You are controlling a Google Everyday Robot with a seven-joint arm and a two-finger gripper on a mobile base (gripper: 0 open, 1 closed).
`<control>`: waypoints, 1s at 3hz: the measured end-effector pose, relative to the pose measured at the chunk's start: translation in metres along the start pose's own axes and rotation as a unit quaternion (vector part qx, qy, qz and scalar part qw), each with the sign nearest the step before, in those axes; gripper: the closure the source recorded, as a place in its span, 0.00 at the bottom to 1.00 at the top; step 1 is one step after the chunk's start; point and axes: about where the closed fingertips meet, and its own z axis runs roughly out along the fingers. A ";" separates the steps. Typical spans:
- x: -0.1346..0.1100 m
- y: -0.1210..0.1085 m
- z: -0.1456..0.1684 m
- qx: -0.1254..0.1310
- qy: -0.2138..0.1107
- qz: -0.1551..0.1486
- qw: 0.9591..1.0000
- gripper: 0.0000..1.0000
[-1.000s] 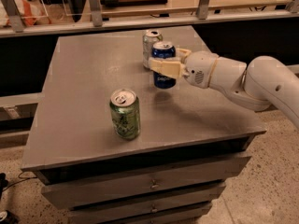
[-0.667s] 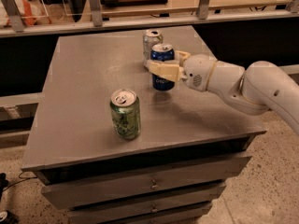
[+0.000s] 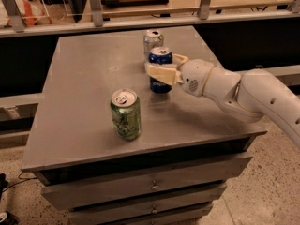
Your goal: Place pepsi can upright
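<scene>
The pepsi can is dark blue with a silver top and stands upright near the middle of the grey table; its base looks at or just above the surface. My gripper reaches in from the right and is shut on the can. One cream finger crosses the can's front, and the other shows behind its right side.
A silvery-white can stands upright just behind the pepsi can, close to it. A green can stands upright near the table's front edge. The table has drawers below. A shelf with a rail runs behind the table.
The gripper and the pepsi can have moved slightly down and left, toward the table surface. The other two cans have not moved.
</scene>
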 end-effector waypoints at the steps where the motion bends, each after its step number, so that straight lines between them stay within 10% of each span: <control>1: 0.004 0.003 0.004 0.005 0.000 -0.002 1.000 1.00; 3: 0.012 0.007 0.014 0.016 0.019 -0.010 1.000 0.82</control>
